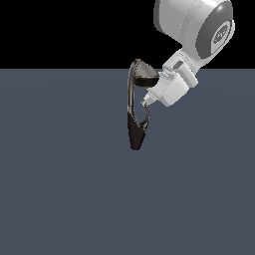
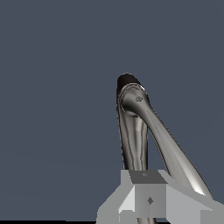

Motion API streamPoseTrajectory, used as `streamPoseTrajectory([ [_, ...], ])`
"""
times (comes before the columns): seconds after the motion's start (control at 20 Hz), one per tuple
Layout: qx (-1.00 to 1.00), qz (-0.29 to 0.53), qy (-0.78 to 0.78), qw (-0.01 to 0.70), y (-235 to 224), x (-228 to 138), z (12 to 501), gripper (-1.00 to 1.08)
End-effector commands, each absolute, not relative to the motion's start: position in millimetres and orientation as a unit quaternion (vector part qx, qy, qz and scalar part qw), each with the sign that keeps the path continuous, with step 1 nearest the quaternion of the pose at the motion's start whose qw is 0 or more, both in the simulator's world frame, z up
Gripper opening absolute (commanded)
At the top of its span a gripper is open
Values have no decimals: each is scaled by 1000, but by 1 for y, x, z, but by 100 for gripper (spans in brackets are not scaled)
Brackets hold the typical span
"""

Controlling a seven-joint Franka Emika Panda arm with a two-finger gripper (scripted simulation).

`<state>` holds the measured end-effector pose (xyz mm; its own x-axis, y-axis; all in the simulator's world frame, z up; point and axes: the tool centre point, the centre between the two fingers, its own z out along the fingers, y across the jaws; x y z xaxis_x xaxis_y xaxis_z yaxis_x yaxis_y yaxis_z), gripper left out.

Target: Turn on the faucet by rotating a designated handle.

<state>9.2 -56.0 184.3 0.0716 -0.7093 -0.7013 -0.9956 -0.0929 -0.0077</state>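
Grey floor (image 1: 60, 199) | one faucet (image 1: 131, 94) | one handle (image 1: 147, 115) | one gripper (image 1: 147, 102)

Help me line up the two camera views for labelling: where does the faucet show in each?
Exterior view: the faucet stands at centre, just to the exterior view's left of the gripper.
Wrist view: its neck and hooded head rise past the grey fingers.
Shared landmark: the hooded head, atop the neck in both.

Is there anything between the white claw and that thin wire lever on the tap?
Nothing: in the exterior view the claw reaches the handle beside the faucet, no visible gap.
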Motion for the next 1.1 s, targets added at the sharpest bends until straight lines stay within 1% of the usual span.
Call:
streamPoseTrajectory([
  [0.0, -687, 283, 618, 257, -50, 1, 189, -100],
  [0.05, -685, 278, 622, 258, -56, 7, 186, -100],
  [0.7, -687, 283, 618, 257, -71, -44, 173, -100],
  [0.75, -687, 283, 618, 257, -71, -44, 173, -100],
  [0.8, -693, 275, 612, 262, -64, -31, 182, -100],
  [1.05, -690, 280, 615, 260, -88, -45, 158, -100],
])
